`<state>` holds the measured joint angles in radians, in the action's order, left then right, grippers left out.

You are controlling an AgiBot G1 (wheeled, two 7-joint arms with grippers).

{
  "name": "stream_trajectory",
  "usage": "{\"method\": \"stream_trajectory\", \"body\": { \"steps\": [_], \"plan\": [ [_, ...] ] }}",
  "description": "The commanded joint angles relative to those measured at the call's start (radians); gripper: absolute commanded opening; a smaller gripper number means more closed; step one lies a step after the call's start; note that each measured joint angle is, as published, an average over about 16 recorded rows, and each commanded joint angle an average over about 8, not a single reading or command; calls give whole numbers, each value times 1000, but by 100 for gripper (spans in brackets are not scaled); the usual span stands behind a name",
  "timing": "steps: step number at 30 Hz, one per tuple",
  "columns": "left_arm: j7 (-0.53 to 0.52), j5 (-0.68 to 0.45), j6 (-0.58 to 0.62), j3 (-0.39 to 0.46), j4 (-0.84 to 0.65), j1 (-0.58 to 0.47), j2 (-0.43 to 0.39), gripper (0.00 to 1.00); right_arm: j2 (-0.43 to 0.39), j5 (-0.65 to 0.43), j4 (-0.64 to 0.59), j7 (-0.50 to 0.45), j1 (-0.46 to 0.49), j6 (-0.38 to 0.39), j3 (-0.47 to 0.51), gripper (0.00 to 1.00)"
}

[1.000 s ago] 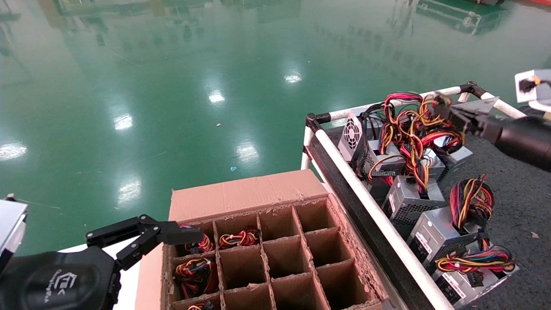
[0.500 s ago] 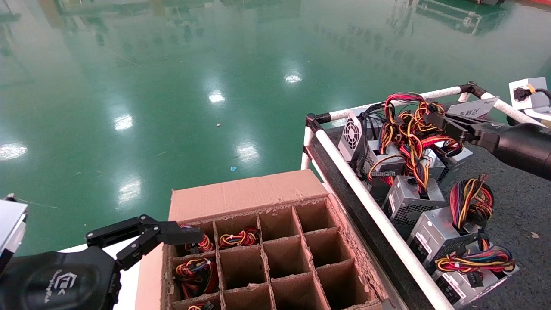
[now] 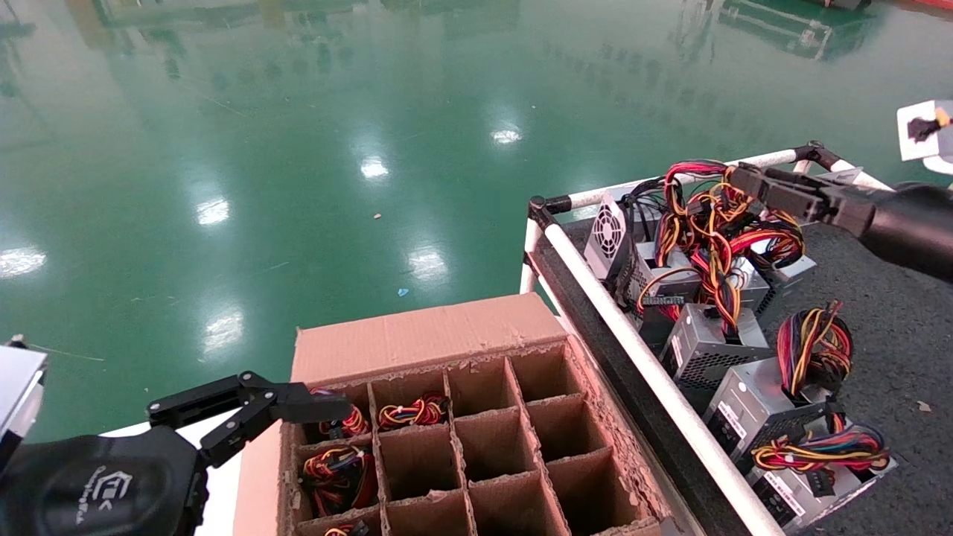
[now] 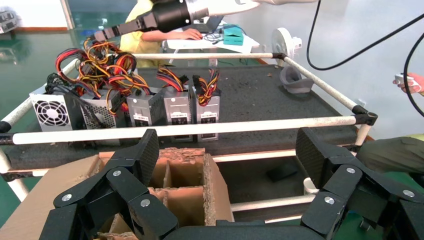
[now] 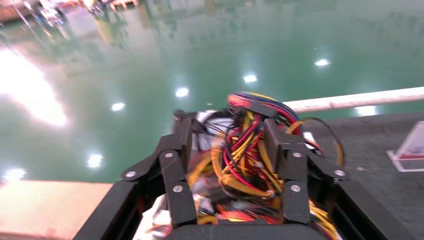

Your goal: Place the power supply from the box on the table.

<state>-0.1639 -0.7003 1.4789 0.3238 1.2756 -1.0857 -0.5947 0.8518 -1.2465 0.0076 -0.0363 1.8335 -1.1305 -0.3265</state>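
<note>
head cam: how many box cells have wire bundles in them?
4 in the box: far-left corner cell, its neighbour, middle-row left cell, near-left cell, cut by the frame. Nearer rows may be hidden.

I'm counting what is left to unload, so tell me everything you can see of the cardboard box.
The box is a large brown corrugated carton, open on top, with ragged torn edges. Cardboard dividers split it into square cells; those toward the table look empty, while four near its left side hold coloured wire bundles. It stands beside the table's white rail. The left gripper, open, hovers at its left edge.
</note>
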Motion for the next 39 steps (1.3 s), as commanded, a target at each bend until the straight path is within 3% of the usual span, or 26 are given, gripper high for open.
{"method": "stream_trajectory", "body": {
  "steps": [1, 18, 39],
  "plan": [
    [0, 0, 0, 0, 0, 0, 0, 100, -2, -4, 0, -24, 16, -16, -2, 100],
    [0, 0, 0, 0, 0, 0, 0, 100, -9, -9, 56, -89, 73, -106, -12, 100],
    [1, 1, 0, 1, -1, 0, 0, 100, -88, 168, 469, -111, -206, -200, 8, 100]
  ]
}}
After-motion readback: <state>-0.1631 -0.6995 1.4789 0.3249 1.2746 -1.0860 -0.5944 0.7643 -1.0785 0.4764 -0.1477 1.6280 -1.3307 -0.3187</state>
